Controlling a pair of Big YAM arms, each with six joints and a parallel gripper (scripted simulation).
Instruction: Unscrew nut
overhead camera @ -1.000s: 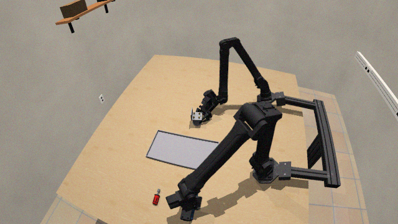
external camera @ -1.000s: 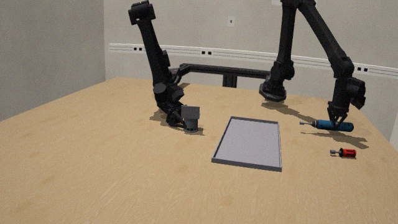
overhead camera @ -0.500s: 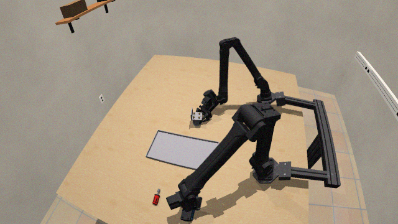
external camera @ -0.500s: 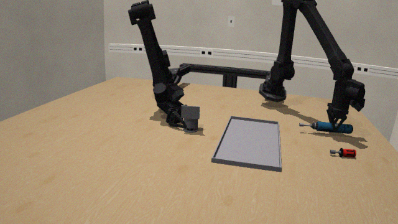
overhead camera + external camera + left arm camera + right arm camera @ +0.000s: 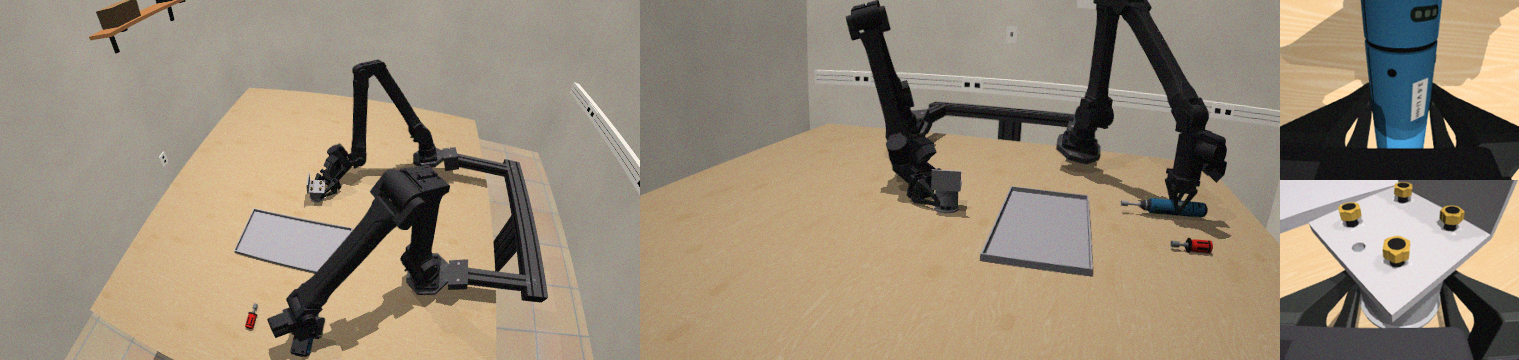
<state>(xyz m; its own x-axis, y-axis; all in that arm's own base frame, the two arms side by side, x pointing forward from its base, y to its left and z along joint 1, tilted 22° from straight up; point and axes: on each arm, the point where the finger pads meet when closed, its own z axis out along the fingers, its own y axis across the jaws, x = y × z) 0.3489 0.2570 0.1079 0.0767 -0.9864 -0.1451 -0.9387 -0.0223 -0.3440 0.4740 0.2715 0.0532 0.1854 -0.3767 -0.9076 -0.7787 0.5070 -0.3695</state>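
From the right wrist view I get what the other cameras can't give me: four brass nuts (image 5: 1396, 250) close up on the pale plate of the bracket (image 5: 316, 186) (image 5: 946, 181) (image 5: 1400, 224), each with a dark stud end showing in its top, and an open hole beside the nearest one. Dark stud shows under all four, and I can't tell which is the one fully screwed down. From the top they are just small gold dots; in my exterior view the bracket's upright flange hides them.

That exterior view does show me the joint module (image 5: 316, 198) (image 5: 947, 201) (image 5: 1422, 304) standing on the table, bracket on top. My right gripper (image 5: 322, 195) (image 5: 935, 200) (image 5: 1399, 271) is closed around its round body, though the plate covers some of the contact in the wrist view.

My left gripper (image 5: 306, 340) (image 5: 1181, 205) (image 5: 1400, 90) grips the driver (image 5: 310, 345) (image 5: 1160, 206) (image 5: 1400, 60) by its blue barrel. The exterior view shows it level and low over the table, socket pointing toward the tray's side, well apart from the nuts; the top view gives me only a sliver of blue. The left wrist view shows the barrel's label but leaves out the socket.

The tray (image 5: 295, 242) (image 5: 1035, 266) (image 5: 1292, 222) lies between module and driver, and the red screwdriver (image 5: 251, 320) (image 5: 1201, 245) lies near the driver.
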